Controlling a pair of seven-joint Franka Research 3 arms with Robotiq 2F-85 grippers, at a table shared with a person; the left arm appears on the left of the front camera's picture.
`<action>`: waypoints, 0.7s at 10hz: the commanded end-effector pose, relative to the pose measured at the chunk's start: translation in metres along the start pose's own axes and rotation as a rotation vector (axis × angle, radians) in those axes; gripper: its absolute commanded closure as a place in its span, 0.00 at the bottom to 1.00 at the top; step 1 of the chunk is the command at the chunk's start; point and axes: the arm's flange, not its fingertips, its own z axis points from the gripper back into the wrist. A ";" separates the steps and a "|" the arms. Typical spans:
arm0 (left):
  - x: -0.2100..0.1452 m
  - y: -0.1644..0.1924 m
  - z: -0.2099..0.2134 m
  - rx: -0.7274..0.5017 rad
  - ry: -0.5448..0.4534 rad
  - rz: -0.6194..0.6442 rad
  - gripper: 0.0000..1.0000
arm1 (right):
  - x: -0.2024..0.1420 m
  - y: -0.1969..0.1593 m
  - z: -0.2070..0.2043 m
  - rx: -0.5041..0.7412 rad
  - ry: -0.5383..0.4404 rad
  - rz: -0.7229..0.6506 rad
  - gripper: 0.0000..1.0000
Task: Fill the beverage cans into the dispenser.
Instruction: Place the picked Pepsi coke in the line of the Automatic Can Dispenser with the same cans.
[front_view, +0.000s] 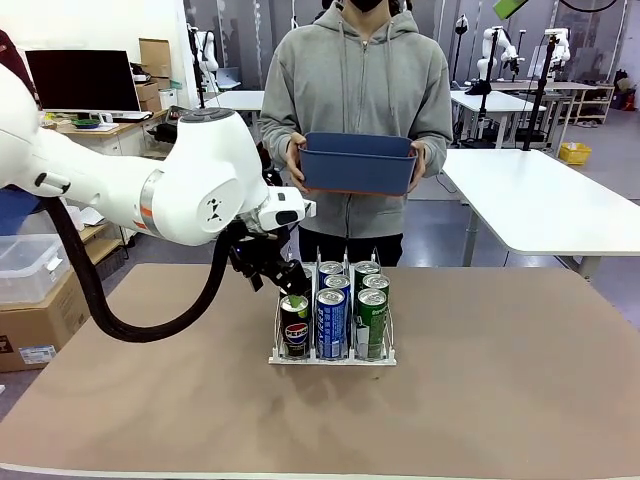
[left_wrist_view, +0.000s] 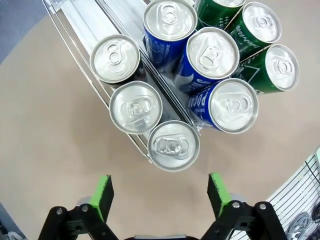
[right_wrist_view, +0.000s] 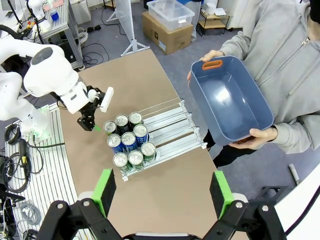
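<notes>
Though crowded, dispenser (front_view: 332, 356) wire-railed, white-based

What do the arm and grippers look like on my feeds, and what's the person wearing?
Left arm: glossy white, rounded shells, orange joint ring, thick black cable. Left gripper and right gripper: black linkages, green pads. The person wears a grey zip hoodie.

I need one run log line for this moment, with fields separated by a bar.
left claw: open, above dispenser front | right claw: open, high over table | beverage cans: nine in dispenser | person: holds empty blue bin
</notes>
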 end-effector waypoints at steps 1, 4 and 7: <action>-0.014 -0.007 0.007 -0.003 -0.044 0.002 0.00 | 0.001 0.000 0.002 -0.002 -0.004 -0.001 0.00; -0.003 -0.002 0.007 0.006 -0.014 -0.004 0.00 | 0.001 0.000 0.002 -0.002 -0.004 -0.001 0.00; -0.003 -0.002 0.007 0.006 -0.014 -0.004 0.00 | 0.001 0.000 0.002 -0.002 -0.004 -0.001 0.00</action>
